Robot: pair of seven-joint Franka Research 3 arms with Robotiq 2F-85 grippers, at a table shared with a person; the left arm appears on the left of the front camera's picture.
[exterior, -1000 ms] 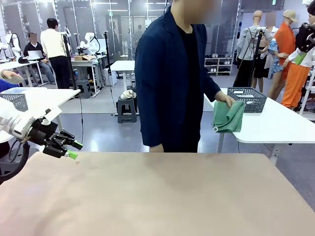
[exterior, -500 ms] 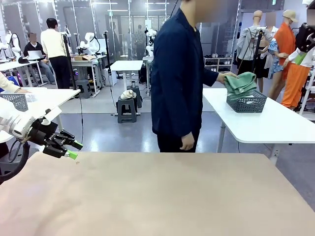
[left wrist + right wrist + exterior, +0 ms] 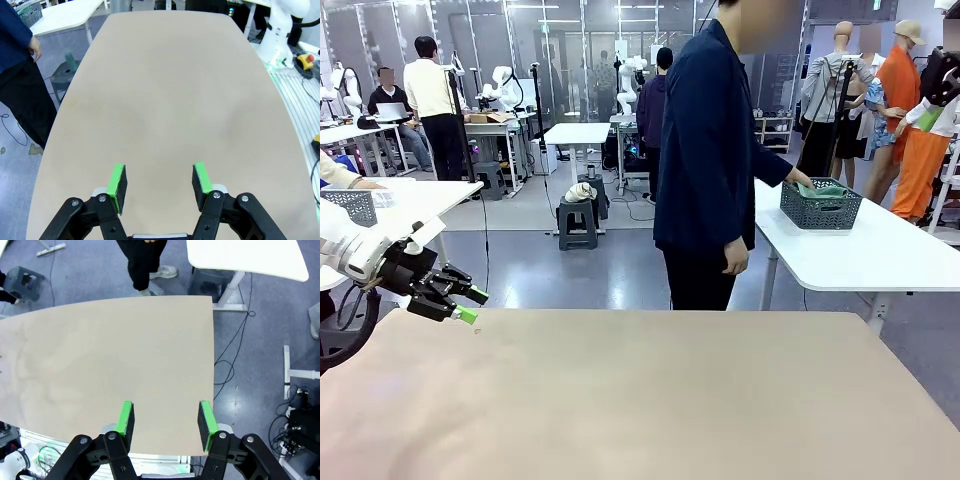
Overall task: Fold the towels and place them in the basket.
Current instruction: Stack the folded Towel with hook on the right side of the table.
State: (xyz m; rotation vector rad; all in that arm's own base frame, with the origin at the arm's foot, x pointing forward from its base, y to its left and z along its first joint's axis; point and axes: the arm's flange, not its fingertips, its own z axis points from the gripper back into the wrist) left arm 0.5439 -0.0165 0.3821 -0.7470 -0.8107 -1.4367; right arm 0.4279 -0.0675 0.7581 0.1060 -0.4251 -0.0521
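A person in a dark jacket stands beyond the beige table [image 3: 640,390], one hand reaching into the dark grey basket [image 3: 820,205] on a white side table behind. Folded light-green towels [image 3: 823,190] lie inside that basket under the hand. My left gripper [image 3: 468,305] hovers at the beige table's left edge, open with nothing between its green pads. In the left wrist view that gripper [image 3: 159,181] looks along the bare tabletop. My right gripper [image 3: 165,422] hangs high over the table's near edge, open and holding nothing.
The white side table [image 3: 880,255] stands at the back right. Another white table with a dark grey mesh basket [image 3: 350,205] is at the far left. The right arm's white base [image 3: 280,35] rises beside the beige table. Cables lie on the floor [image 3: 240,365].
The person has stepped right and lowered the green towels from above the basket's rim down into it. Neither gripper has moved.
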